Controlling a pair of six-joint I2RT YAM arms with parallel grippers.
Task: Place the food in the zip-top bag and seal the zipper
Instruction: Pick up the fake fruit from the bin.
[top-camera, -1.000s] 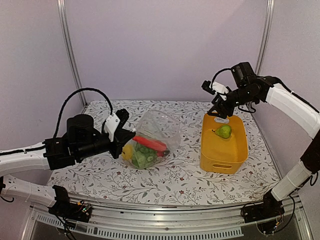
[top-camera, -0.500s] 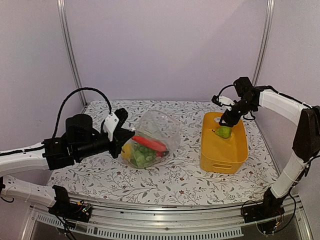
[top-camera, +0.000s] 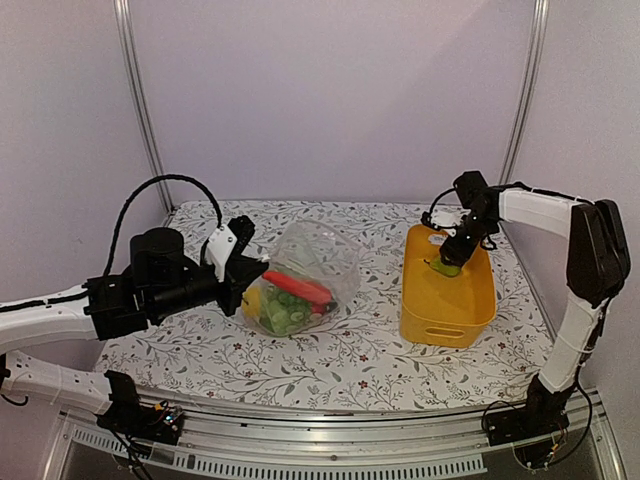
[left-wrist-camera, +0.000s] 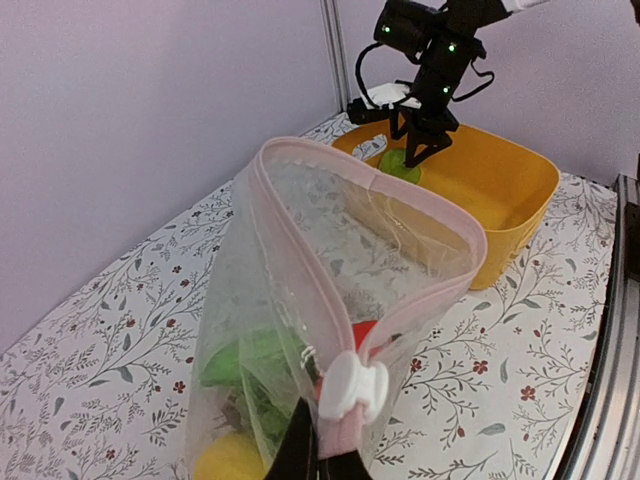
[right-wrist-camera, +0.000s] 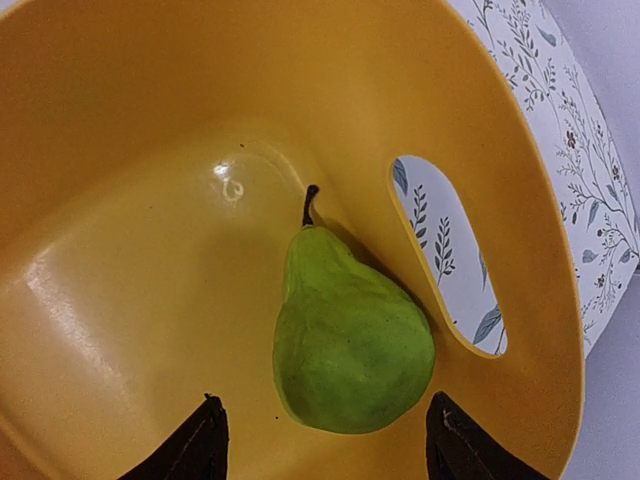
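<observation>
Right gripper (right-wrist-camera: 328, 445): fingers spread, one on either side of the green plastic pear (right-wrist-camera: 350, 335) at frame centre, not yet closed. The pear lies in the yellow plastic basket (right-wrist-camera: 120, 200). At the lower edge of the left wrist view, the left gripper (left-wrist-camera: 315, 458) pinches the clear crinkly zip-top bag (left-wrist-camera: 300, 260) beside its white slider (left-wrist-camera: 352, 385). We judge that this grip keeps the pink zipper strip (left-wrist-camera: 300, 143) parted for loading.

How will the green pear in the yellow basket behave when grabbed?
The pear looks smooth and rounded, so it may slip from the right pincer. Lying on its side in the basket, it could roll if nudged.
</observation>
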